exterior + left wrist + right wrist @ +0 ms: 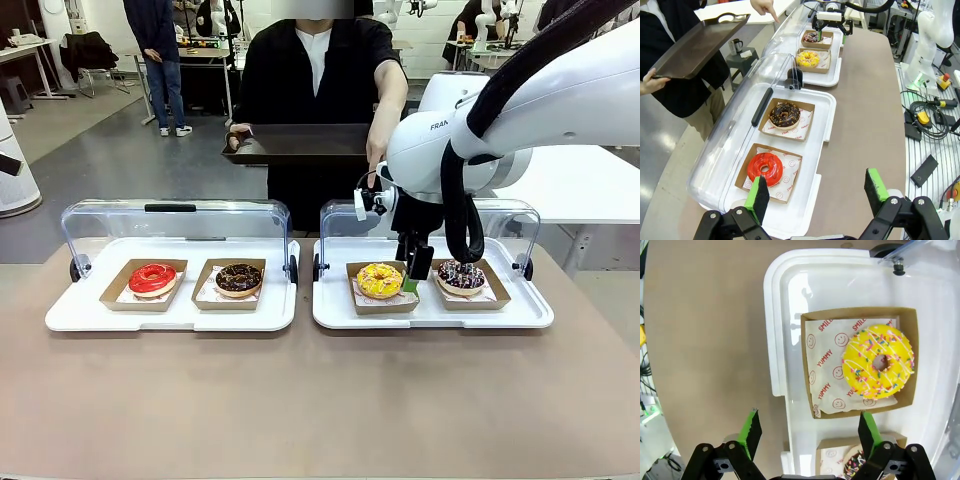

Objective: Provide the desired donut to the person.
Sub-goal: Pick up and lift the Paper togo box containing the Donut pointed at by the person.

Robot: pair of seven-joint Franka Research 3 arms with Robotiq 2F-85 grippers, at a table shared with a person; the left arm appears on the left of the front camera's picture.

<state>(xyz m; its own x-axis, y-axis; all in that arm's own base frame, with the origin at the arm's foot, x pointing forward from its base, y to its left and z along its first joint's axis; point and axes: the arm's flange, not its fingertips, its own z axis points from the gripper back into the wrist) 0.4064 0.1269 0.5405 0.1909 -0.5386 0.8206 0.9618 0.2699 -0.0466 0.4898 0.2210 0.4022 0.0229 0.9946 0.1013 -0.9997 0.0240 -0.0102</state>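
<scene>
Front view: my right gripper (413,265) hangs wide and empty over the right tray (335,312). The yellow sprinkled donut (380,279) sits in its box just left of it, and the person's hand (376,160) points from the far side.

Left wrist view: my left gripper (817,190), also wide, is well apart, high up and away from the red donut (765,167).

Right wrist view: the yellow sprinkled donut (878,361) lies just ahead of the fingers, so I judge the right arm is the nearer one.
</scene>
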